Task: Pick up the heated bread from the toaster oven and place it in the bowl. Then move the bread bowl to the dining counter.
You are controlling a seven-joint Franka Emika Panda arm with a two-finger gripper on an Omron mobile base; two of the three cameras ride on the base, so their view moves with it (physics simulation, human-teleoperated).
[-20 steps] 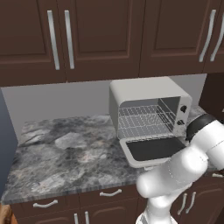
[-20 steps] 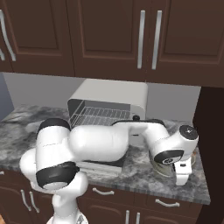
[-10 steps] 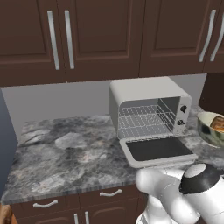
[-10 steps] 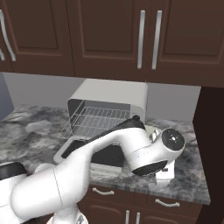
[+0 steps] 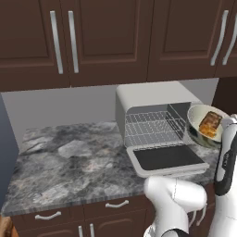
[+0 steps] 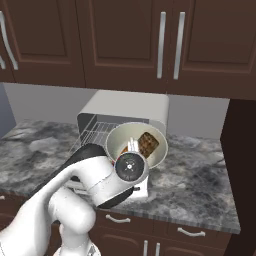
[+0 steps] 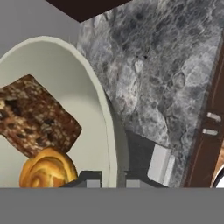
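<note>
My gripper point(image 7: 113, 178) is shut on the rim of the pale cream bowl point(image 7: 61, 65), one fingertip inside and one outside. The bowl point(image 6: 120, 137) hangs tilted in the air, in front of the white toaster oven point(image 6: 125, 106). In it lie the small golden-orange heated bread point(image 7: 46, 168) and a darker brown chunk point(image 7: 35, 116), touching each other. In the left base view the bowl point(image 5: 196, 118) hovers at the right side of the toaster oven point(image 5: 148, 99), whose dark-glass door point(image 5: 166, 159) is dropped open and whose wire rack point(image 5: 150, 127) is bare. The dining counter is out of view.
Grey marbled countertop point(image 5: 69, 162) stretches left of the oven and also to its right point(image 6: 195, 180). Dark brown upper cabinets point(image 5: 92, 41) hang above. A tall dark panel point(image 6: 242, 150) closes the counter's right end. Drawers with handles point(image 5: 115, 203) run below.
The bowl stood on the counter right of the oven half a second ago. Now it is up in the air with both pieces in it, tilted, and the arm has folded back.
</note>
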